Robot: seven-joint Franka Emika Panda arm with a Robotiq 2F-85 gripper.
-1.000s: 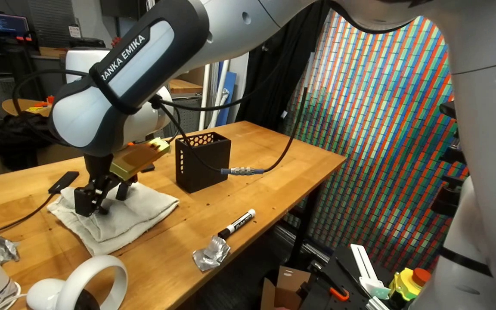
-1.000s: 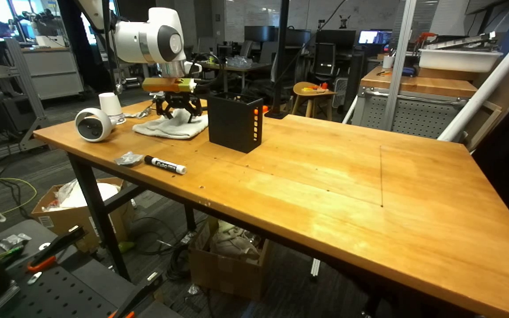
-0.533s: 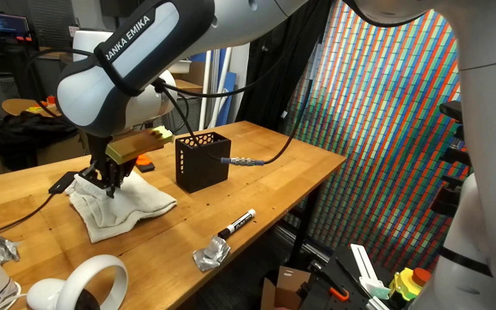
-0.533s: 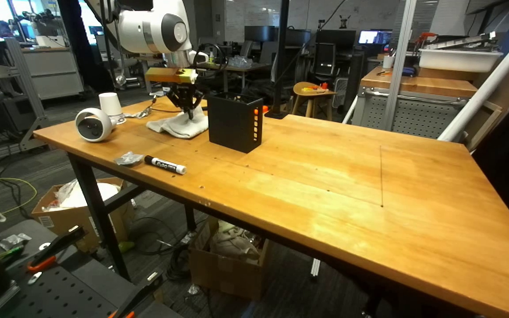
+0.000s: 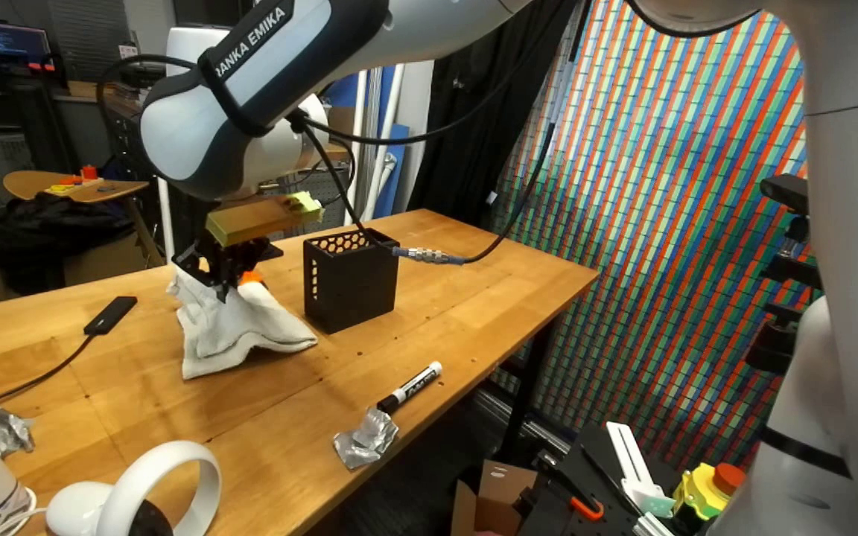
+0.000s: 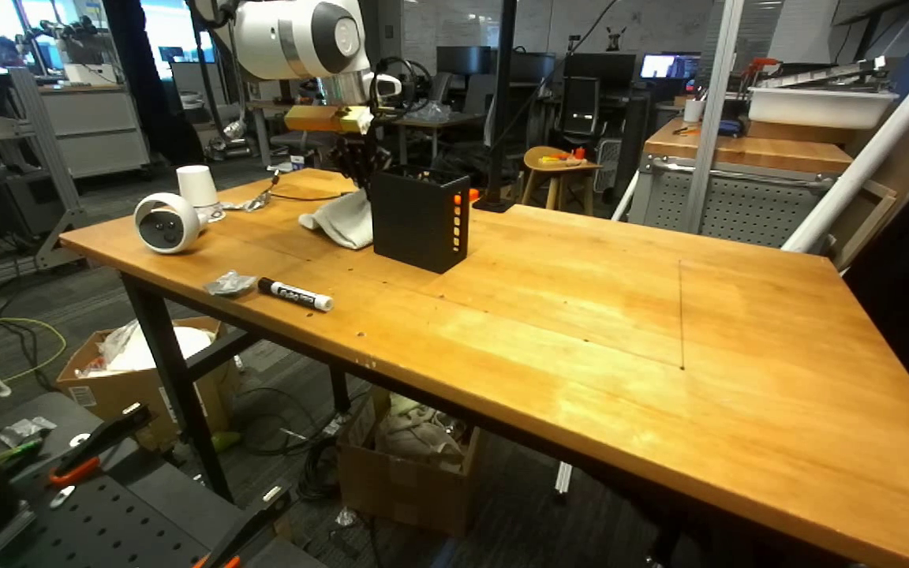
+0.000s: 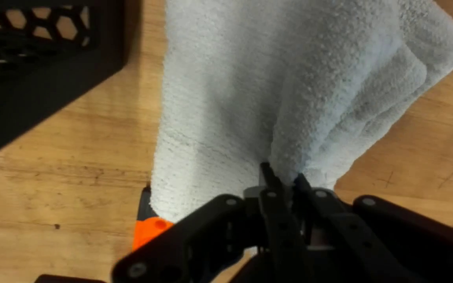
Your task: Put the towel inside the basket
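A: Since half a second ago the gripper (image 7: 283, 173) has gone up and toward the basket (image 5: 358, 290), and the towel (image 5: 239, 335) has come with it.

B: So the jaws have it?

A: Yes. A second ago they stood spread on it; now they are clenched on a fold, as the wrist view shows.

B: Off the table (image 5: 466, 298) yet?

A: The middle is, drawn up into a peak. The lower edges hang near the table or touch it; I can't tell which. The end that lay by the black box (image 5: 110, 316) is now apart from it.

B: And the basket?

A: Unmoved, upright. The towel is beside it, not inside; in the wrist view a strip of table shows between them.

B: Then I'd call the grasp done and the lift begun, perhaps halfway through the job.

A: Next it likely needs more height, so the trailing edges pass the rim, before moving over and letting go. The mouth looks narrow for so much cloth; a loose corner could snag.
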